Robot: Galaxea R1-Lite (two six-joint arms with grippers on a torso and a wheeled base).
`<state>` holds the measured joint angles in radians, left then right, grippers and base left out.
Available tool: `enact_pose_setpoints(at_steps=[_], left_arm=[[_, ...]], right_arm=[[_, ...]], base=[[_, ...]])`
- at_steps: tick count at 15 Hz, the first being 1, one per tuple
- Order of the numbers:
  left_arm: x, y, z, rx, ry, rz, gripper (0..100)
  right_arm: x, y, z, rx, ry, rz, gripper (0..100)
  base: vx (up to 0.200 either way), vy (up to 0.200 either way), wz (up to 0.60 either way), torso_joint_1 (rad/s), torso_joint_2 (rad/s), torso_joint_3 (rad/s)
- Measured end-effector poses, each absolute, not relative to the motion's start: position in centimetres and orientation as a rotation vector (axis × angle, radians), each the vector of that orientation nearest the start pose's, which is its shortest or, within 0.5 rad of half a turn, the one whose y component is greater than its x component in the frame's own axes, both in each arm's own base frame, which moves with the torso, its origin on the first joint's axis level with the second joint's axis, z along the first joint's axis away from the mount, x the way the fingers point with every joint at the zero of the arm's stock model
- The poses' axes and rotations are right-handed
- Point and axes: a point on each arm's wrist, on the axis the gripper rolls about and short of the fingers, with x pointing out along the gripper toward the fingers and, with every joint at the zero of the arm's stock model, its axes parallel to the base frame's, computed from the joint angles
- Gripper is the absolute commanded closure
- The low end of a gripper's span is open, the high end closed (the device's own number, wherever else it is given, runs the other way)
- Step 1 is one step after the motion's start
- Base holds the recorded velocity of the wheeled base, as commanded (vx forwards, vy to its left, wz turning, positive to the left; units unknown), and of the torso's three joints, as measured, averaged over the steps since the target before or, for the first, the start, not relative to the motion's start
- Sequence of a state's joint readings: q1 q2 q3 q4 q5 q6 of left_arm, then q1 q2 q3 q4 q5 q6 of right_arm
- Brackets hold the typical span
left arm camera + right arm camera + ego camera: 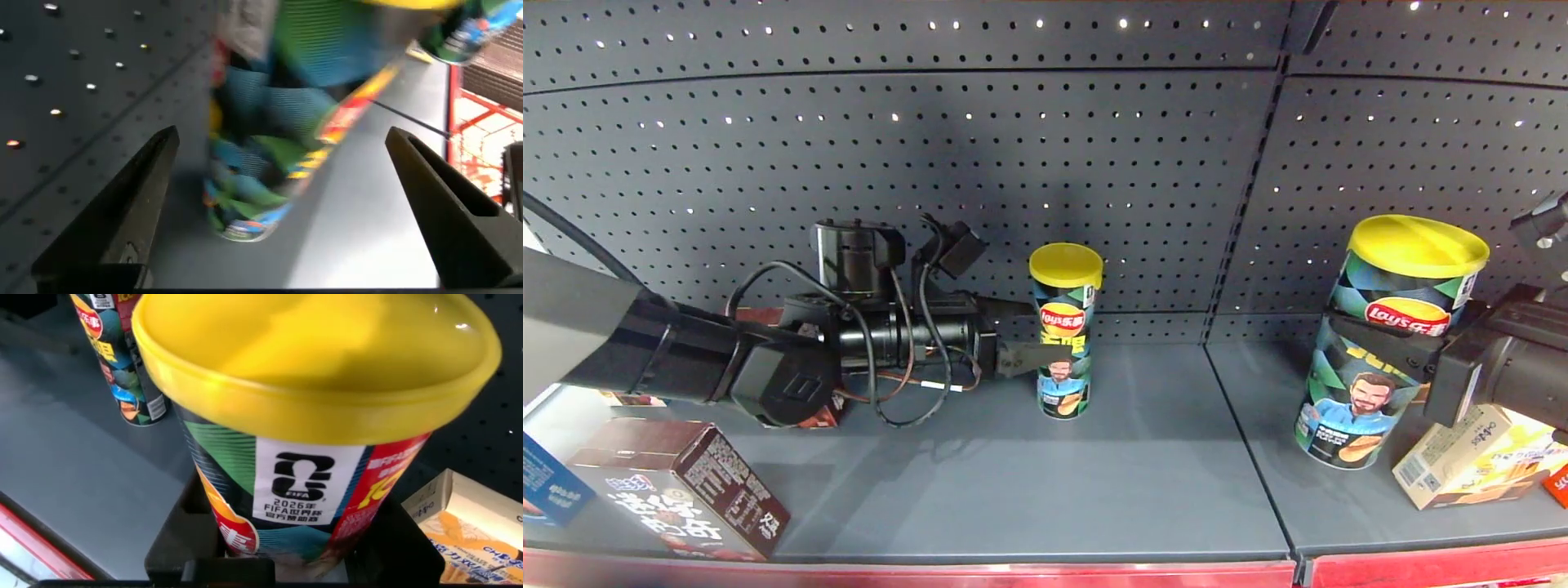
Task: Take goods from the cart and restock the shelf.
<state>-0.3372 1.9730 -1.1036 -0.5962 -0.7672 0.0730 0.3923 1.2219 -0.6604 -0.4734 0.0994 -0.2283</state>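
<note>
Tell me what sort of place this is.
Most likely a shop aisle: a grey display shelf with a pegboard back and red front edge, stocked with packaged snacks, such as a yellow-lidded chip can and a brown snack box.

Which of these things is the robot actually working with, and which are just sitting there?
In use:
middle can, inside the open left end effector
right can, gripped by the right end effector

Lying about:
brown box
blue box
cream box
</note>
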Motion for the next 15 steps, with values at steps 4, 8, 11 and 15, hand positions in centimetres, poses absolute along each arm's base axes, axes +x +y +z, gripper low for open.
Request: enact_pose_setpoints(at_steps=[4, 8, 11, 15], left_arm=[[36.8, -14.0, 16.5, 0.003, 0.221, -1.112, 0], [37.9, -14.6, 16.2, 0.004, 0.207, -1.134, 0], [38.4, -15.2, 15.9, 0.003, 0.193, -1.169, 0], [39.2, -15.0, 15.3, -0.001, 0.199, -1.161, 0]], right_arm=[[17.1, 7.4, 24.1, -0.236, 0.028, 0.505, 100], [17.1, 7.3, 23.8, -0.237, 0.037, 0.513, 100], [16.9, 7.2, 23.5, -0.236, 0.041, 0.510, 100], [16.8, 6.9, 23.0, -0.238, 0.055, 0.502, 100]], base=[[0.000, 0.000, 0.00, 0.000, 0.00, 0.000], [0.000, 0.000, 0.00, 0.000, 0.00, 0.000], [0.000, 0.000, 0.00, 0.000, 0.00, 0.000], [0.000, 0.000, 0.00, 0.000, 0.00, 0.000]])
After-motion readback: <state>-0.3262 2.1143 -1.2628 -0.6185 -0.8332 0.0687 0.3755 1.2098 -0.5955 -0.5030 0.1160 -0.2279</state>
